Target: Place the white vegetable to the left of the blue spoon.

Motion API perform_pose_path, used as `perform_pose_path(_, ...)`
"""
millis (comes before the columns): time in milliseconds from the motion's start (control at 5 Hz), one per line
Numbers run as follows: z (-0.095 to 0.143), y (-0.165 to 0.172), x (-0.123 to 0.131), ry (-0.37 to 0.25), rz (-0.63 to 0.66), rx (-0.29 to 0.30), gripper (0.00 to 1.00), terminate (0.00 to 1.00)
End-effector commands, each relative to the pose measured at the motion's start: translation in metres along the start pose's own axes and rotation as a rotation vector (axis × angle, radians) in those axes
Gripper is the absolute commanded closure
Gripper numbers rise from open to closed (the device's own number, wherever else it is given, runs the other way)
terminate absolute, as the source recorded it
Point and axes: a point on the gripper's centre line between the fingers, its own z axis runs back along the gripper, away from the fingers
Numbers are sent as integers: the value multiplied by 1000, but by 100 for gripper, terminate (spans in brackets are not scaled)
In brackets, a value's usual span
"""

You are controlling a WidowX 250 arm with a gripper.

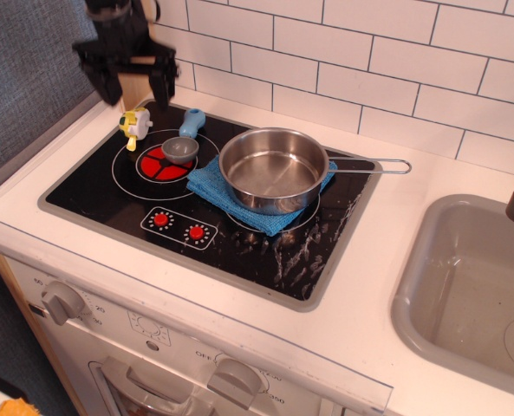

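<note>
The white vegetable (135, 124), small and rounded with yellow-green bits, lies on the black stovetop (92, 186) at its back left corner. It is just left of the blue spoon (184, 140), whose light blue handle points to the back and whose grey bowl rests by the red burner. My gripper (137, 87) is open and empty, raised above the vegetable and apart from it, with one finger on each side.
A steel pan (274, 169) with a long handle sits on a blue cloth (206, 184) right of the spoon. A grey sink (473, 286) is at the right. White tiled wall behind. Knobs (62, 302) are on the front.
</note>
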Motion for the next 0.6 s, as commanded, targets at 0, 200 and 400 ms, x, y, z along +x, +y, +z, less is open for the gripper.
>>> perform_pose_path(0,51,-9,-2,-106,-14,12,0,0)
perform_pose_path(200,51,-9,-2,-106,-14,12,0,0)
perform_pose_path(400,51,-9,-2,-106,-14,12,0,100)
